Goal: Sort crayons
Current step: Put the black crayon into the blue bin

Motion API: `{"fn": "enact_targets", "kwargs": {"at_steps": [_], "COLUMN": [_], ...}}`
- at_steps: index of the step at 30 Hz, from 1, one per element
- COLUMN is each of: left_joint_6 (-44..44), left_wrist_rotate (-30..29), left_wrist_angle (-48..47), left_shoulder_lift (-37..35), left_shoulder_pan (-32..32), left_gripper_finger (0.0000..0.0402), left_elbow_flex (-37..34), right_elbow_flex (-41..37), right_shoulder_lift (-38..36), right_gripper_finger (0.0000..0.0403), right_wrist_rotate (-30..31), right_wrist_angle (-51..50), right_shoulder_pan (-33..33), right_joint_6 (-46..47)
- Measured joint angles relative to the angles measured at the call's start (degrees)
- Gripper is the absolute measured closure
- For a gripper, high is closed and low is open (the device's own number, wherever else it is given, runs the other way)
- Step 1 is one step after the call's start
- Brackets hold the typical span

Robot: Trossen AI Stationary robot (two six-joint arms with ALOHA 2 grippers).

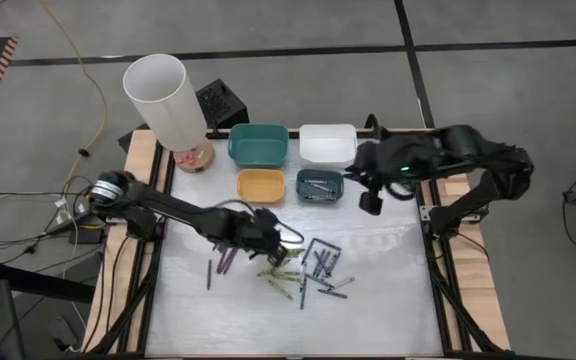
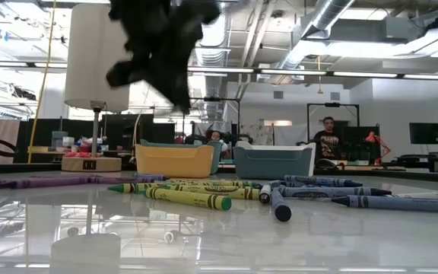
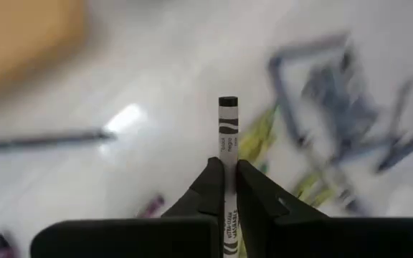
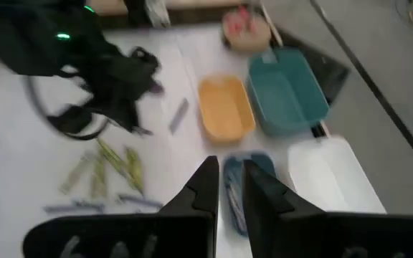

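Here a single grey crayon [image 3: 227, 165] is pinched between the pressed-together fingers of the left pincer [image 1: 286, 238], above the scattered crayons [image 1: 308, 270] at mid-worktop [image 1: 388, 290]. In the left wrist view the crayon's long axis is seen running straight out along the line of the fingers, dark tip pointing away from the wrist, tail end back between the pads.

For a clean step, the stick should be lifted well clear of the heap before being swung, so that the projecting tip is not dragged through the yellow-green crayons [image 2: 192, 198]. It is probably best carried to the dark blue bin [image 1: 319, 185], where similar sticks already lie, and let go low over it.

The right pincer [image 1: 370, 202] hangs beside that bin, its fingers nearly together with nothing visibly held; crowding there could be a risk.
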Motion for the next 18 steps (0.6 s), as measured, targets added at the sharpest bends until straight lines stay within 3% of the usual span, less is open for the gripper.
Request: {"fn": "enact_targets", "kwargs": {"at_steps": [5,9,18], "left_joint_6": [3.39,12.08,35.7], "left_wrist_rotate": [-9.86,-15.91,-19.14], "left_wrist_angle": [4.62,13.32,31.0], "left_shoulder_lift": [-8.32,-14.65,-21.84], "left_shoulder_pan": [0.03,0.03,-0.16], "left_gripper_finger": [0.0395,0.0395,0.0396], "left_elbow_flex": [-0.02,0.0,0.04], "right_elbow_flex": [-0.91,-4.94,-15.03], "right_shoulder_lift": [-3.4,-5.13,-4.12], "right_gripper_finger": [0.0346,0.0346,0.0346], "right_wrist_rotate": [0.17,0.17,0.03], "right_wrist_angle": [8.11,17.09,33.5], "right_shoulder_pan": [3.67,6.36,6.96], "right_joint_6": [-0.76,-3.01,-4.54]}}
